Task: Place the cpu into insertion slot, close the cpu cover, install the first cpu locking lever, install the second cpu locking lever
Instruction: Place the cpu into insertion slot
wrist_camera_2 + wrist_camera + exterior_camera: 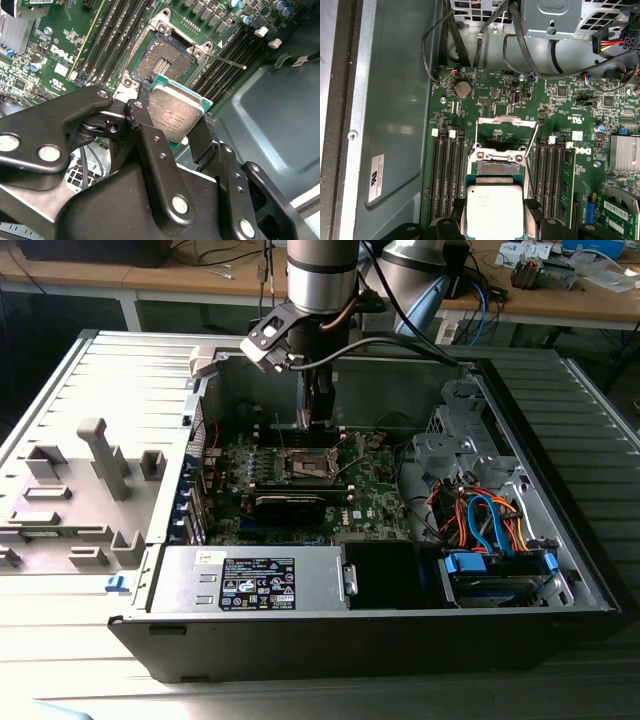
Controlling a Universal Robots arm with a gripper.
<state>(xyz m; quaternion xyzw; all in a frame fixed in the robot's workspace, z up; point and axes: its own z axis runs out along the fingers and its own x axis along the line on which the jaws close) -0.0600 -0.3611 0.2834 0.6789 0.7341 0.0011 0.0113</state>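
My gripper [175, 131] is shut on the cpu [175, 112], a silver-topped square chip with a green rim, pinched by two opposite edges between the black fingers [144, 122]. The chip hangs just above and beside the insertion slot [162, 62], whose brownish pin field lies bare. In the first wrist view the cpu [494, 210] hides the near part of the insertion slot [495, 167]. Past the socket, the cpu cover [507, 120] stands raised. Thin wire levers [534, 142] stick up at the socket's sides. In the exterior view the gripper [318, 418] hovers over the slot [308, 463] inside the case.
Long black memory slots [107, 40] flank the socket on both sides. A finned heatsink [625, 155] and cables [520, 45] lie nearby. The case wall [395, 125] runs close to the board. A power supply [255, 580] and a drive bay with coloured cables [485, 525] fill the case's front.
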